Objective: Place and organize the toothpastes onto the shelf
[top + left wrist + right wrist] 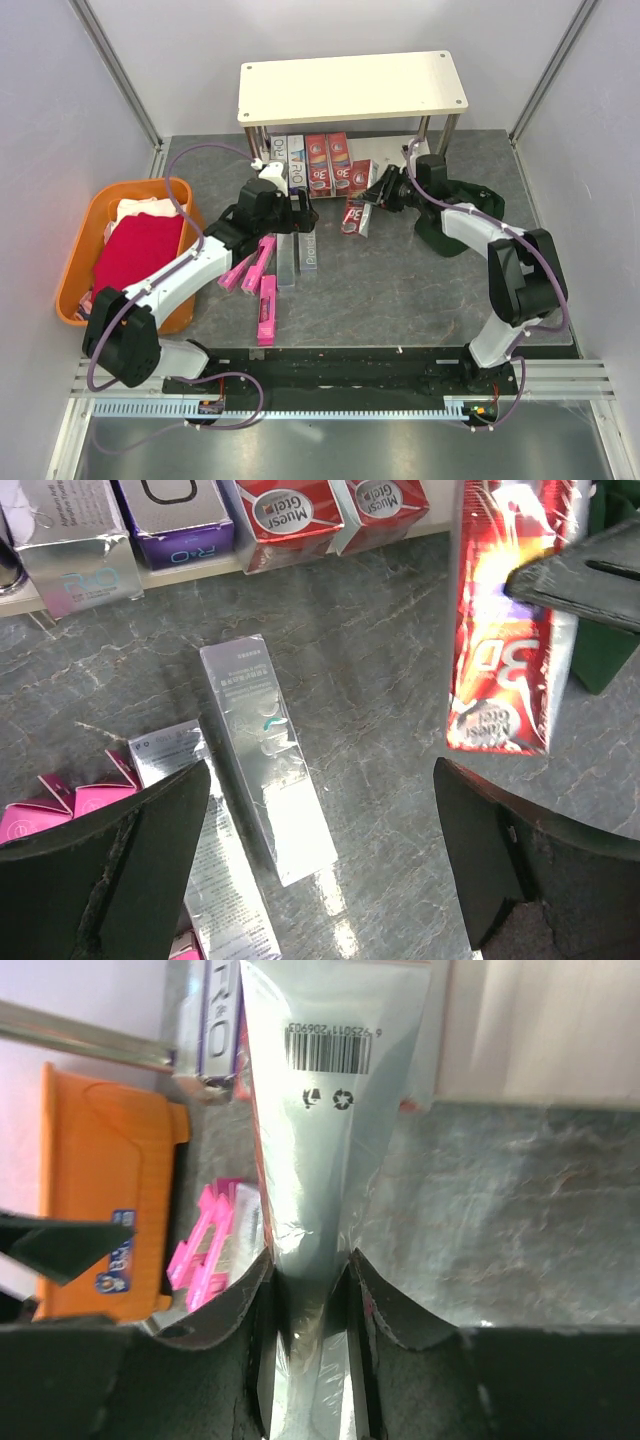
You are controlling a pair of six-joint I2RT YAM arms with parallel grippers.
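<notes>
My right claw (310, 1330) grips a red box (355, 214) by its narrow sides, just in front of the shelf (352, 85) and short of its lower board (392, 150); the box's silver barcoded back faces my wrist camera. My left claw (292, 212) gapes wide and holds nothing, hanging above two silver boxes (287, 262) that lie on the counter (400, 290). At least four toothpastes stand in a row on the lower board: a silver one, a navy-and-white one and two red ones; I cannot tell if a fifth red one beside them is shelved. Left to do, I judge: seat the red box, then bring up both silver boxes and the three pink boxes (266, 310); roughly half remains.
</notes>
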